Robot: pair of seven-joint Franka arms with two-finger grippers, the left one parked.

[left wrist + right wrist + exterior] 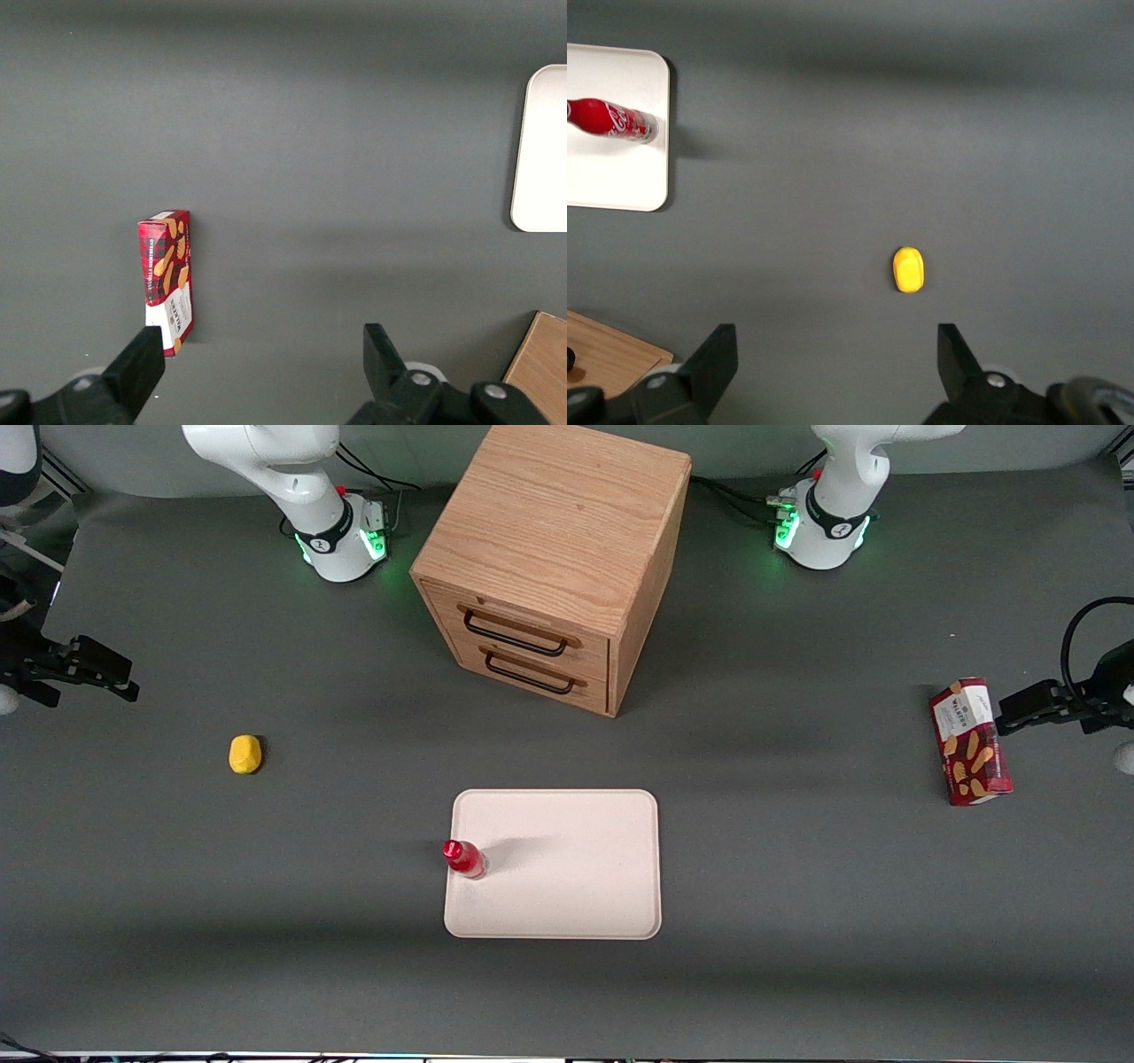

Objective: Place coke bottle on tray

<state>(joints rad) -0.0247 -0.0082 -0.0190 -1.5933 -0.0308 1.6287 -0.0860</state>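
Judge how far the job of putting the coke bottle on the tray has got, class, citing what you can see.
Done: the coke bottle stands upright on the tray, close to the rim toward the working arm's end. In hand: nothing; the gripper is open and empty, high above the table near the yellow object, well away from the tray. Left: apparently nothing.

Even overhead light is falling on the dark table [797, 886], leaving soft banded shadows. The coke bottle [464, 858] is casting a faint shadow across the tray [576, 886]. The end effector [106, 673], parked at the working arm's end, is looking sharp.
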